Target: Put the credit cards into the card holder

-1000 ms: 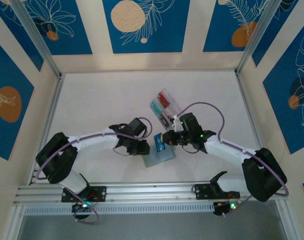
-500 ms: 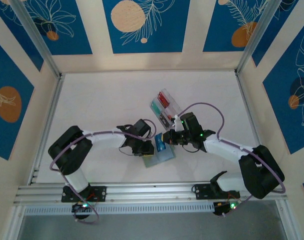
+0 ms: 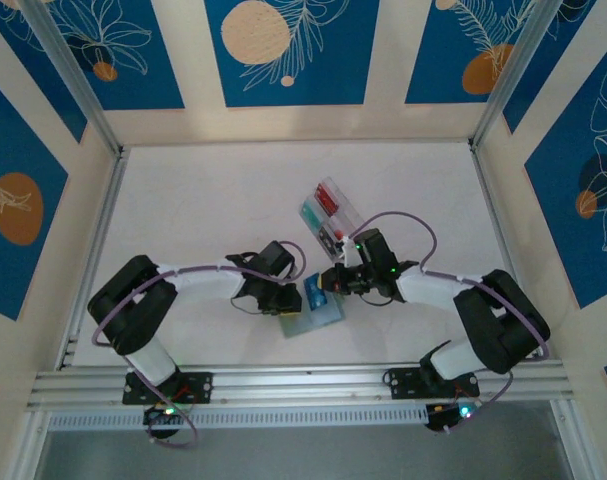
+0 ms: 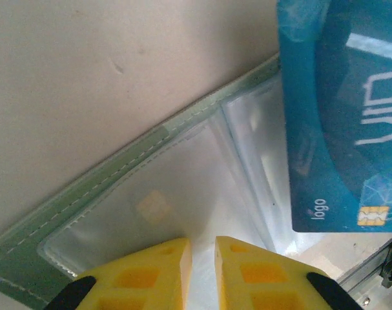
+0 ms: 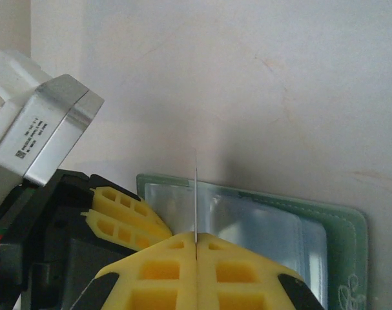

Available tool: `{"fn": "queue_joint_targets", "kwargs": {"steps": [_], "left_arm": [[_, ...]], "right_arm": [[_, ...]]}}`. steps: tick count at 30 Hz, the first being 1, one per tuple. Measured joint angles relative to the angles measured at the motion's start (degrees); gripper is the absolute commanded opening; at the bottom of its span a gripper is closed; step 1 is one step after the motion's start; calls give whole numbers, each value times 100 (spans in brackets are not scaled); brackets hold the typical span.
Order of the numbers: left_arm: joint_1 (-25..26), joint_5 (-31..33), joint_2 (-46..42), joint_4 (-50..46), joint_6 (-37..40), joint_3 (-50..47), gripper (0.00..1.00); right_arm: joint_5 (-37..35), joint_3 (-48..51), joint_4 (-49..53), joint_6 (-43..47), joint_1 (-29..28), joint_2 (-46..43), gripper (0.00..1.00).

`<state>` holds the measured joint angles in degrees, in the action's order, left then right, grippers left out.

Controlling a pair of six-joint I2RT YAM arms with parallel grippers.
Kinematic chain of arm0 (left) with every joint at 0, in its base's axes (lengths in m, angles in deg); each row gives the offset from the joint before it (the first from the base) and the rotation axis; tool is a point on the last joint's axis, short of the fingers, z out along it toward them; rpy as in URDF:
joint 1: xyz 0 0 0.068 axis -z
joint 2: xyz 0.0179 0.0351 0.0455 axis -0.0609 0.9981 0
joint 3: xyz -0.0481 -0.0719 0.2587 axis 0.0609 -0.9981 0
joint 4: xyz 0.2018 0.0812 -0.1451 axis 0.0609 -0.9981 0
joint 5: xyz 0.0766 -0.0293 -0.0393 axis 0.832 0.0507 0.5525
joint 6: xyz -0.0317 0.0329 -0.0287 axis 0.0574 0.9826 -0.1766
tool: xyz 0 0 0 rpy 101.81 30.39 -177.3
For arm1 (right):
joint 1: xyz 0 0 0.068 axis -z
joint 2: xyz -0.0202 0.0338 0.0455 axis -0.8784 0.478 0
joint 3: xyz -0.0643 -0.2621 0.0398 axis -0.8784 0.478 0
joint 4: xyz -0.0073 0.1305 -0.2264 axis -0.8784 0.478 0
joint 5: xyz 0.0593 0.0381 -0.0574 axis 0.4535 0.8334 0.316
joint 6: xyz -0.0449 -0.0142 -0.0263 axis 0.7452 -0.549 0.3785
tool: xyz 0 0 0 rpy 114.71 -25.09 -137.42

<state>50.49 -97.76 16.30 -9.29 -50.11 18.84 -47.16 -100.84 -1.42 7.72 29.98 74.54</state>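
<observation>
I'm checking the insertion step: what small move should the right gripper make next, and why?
Probably ease the teal card down into a clear pocket of the card holder. The right gripper holds it edge-on above the open holder, while the left gripper is part open over the pockets.

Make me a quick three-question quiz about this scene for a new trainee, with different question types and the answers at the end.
1. True or false: the right gripper is empty.
2. Pick one: the card holder is A) lying open on the table, B) snapped shut, C) standing on edge.
3. Fill in: the card held over the holder's clear pockets is ___ in colour.

Key: 1 false, it pinches a card edge-on. 2 A. 3 teal-blue.
</observation>
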Motion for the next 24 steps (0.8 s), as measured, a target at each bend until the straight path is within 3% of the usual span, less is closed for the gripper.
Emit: {"fn": "queue_joint_targets", "kwargs": {"steps": [24], "left_arm": [[-79,-79,-31,66,98,-85,19]], "right_arm": [[424,-70,-577,-195,-26,658,0]]}}
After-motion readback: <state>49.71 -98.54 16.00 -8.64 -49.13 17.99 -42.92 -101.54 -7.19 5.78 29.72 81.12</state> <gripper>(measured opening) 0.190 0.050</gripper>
